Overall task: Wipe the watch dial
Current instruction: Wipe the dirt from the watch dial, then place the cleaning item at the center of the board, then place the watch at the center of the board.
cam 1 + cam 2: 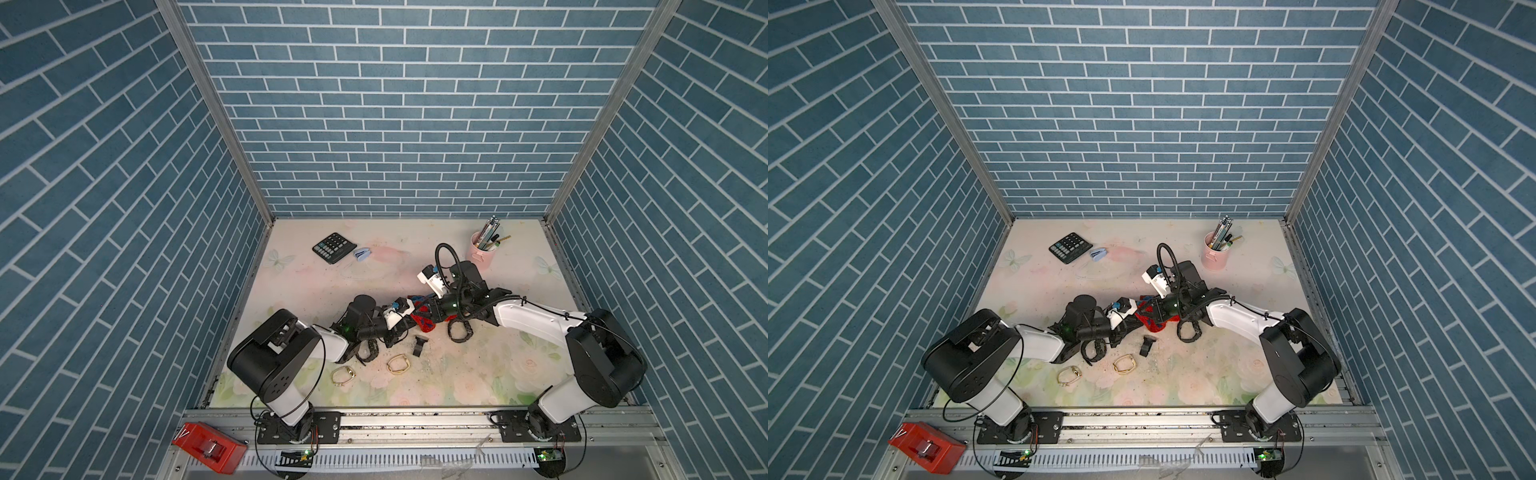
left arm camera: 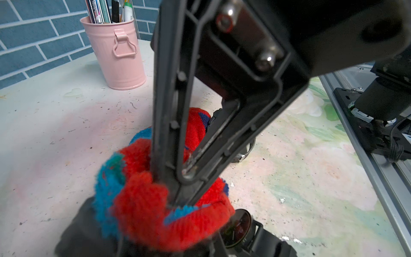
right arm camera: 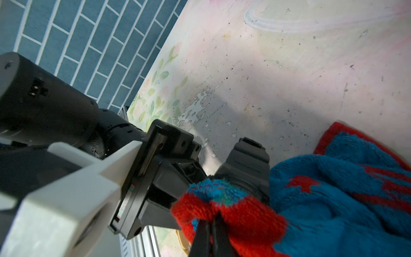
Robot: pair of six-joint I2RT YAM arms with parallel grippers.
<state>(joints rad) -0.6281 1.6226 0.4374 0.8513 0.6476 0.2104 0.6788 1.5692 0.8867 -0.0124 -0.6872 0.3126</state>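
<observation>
A black watch is held in my left gripper [image 2: 206,244], which is shut on it. The cloth hides its dial; its strap [image 3: 246,160] sticks out past the left gripper [image 3: 195,171]. My right gripper [image 3: 211,231] is shut on a red and blue terry cloth [image 3: 240,213]. It presses a bunched fold of the cloth [image 2: 155,213] onto the watch face. In both top views the two grippers meet mid-table at the cloth [image 1: 423,321] [image 1: 1152,321]; the watch itself is hidden there.
Another black watch [image 1: 459,332] lies by the right arm, and one [image 1: 370,351] under the left arm. Two gold bands [image 1: 399,365] [image 1: 343,376] and a small black watch lie nearer the front. A calculator [image 1: 332,247] and a pink pen cup [image 1: 482,251] stand at the back.
</observation>
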